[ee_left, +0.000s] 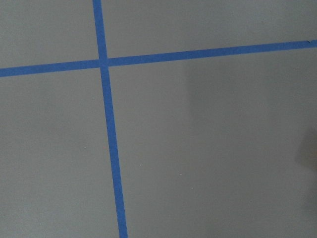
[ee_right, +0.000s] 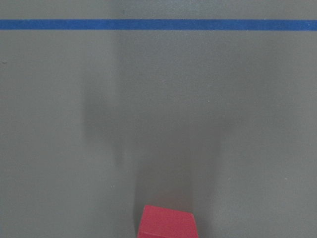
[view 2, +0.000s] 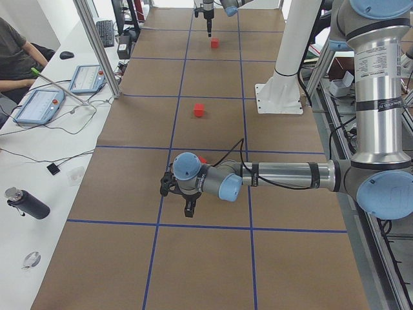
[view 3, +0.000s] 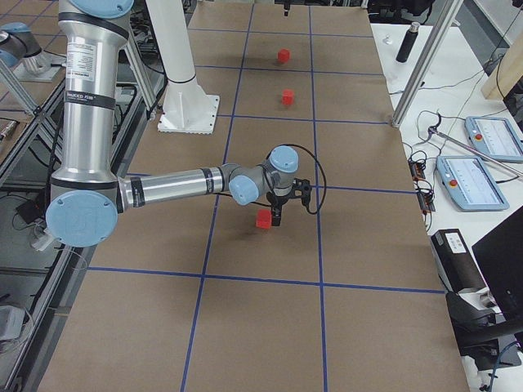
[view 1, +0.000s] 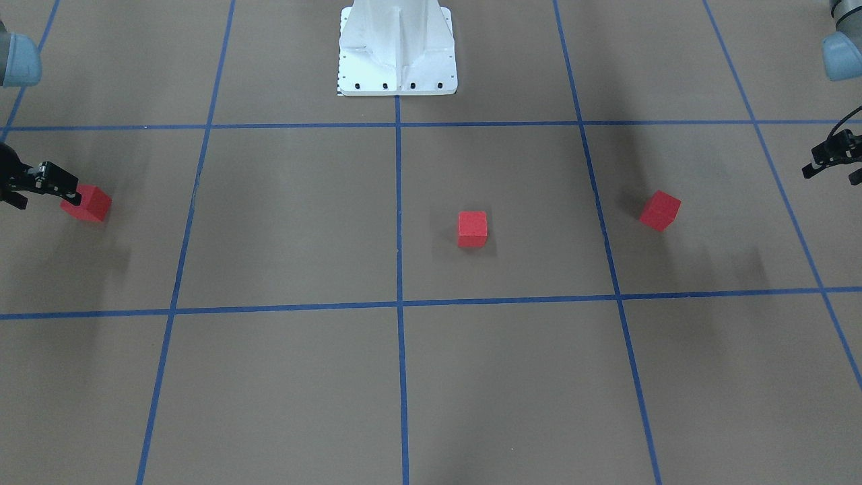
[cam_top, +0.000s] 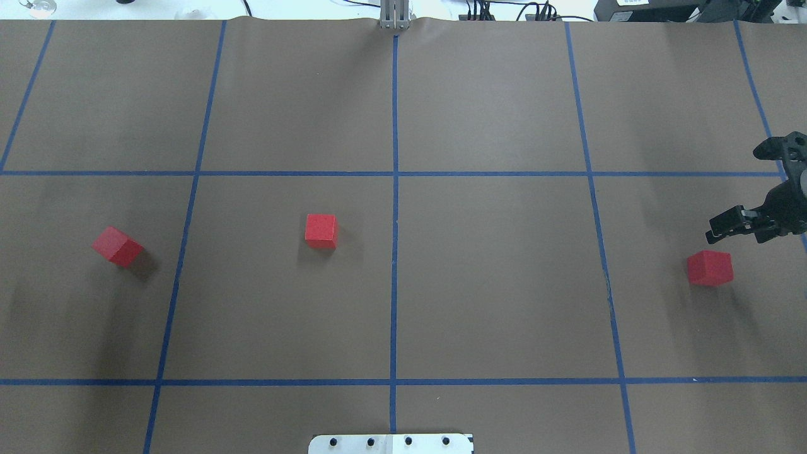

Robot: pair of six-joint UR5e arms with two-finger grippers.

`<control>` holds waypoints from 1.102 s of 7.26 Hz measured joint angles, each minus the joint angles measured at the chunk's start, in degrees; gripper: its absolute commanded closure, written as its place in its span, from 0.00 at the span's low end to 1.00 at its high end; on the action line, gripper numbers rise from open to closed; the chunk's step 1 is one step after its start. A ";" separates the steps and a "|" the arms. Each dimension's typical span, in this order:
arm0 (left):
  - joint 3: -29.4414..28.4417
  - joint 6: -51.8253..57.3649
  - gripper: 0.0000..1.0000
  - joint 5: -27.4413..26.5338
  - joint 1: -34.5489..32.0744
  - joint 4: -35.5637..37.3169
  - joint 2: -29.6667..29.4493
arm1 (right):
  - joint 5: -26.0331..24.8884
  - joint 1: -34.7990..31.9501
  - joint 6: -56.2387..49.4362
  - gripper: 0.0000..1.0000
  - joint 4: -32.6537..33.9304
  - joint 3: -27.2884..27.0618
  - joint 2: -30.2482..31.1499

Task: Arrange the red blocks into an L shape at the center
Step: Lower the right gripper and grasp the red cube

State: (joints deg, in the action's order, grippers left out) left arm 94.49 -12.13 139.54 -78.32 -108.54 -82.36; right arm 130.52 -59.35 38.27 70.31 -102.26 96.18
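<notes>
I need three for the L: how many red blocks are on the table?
3. The middle block sits just left of the centre tape line, the left block far out on the robot's left, the right block near the right gripper. None appears hidden.

Three red blocks sit well apart, wide brown surface between them.

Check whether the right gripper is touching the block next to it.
Apart. The overhead view shows bare brown surface between the right gripper and the block; the front-facing overlap is only line of sight.
</notes>
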 measured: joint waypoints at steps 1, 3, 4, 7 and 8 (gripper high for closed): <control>0.14 0.00 0.00 0.07 -0.03 0.00 0.00 | -0.74 1.01 1.03 0.01 -0.05 0.03 -0.11; 0.26 0.00 0.00 0.11 -0.07 0.00 0.00 | -1.61 2.42 2.21 0.01 -0.08 0.15 -0.39; 0.30 0.01 0.00 0.22 -0.08 -0.02 0.01 | -1.69 2.88 2.40 0.01 -0.08 0.45 -0.43; 0.40 0.01 0.00 1.13 -0.15 -0.09 0.06 | -1.53 3.66 2.53 0.03 -0.06 2.68 -0.49; 0.46 0.02 0.00 1.21 -0.19 -0.09 0.12 | -1.49 3.96 2.53 0.07 -0.08 3.36 -0.52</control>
State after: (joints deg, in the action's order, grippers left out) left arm 94.95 -12.11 140.75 -78.51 -108.63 -82.24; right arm 129.03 -55.39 40.81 70.23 -98.90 95.66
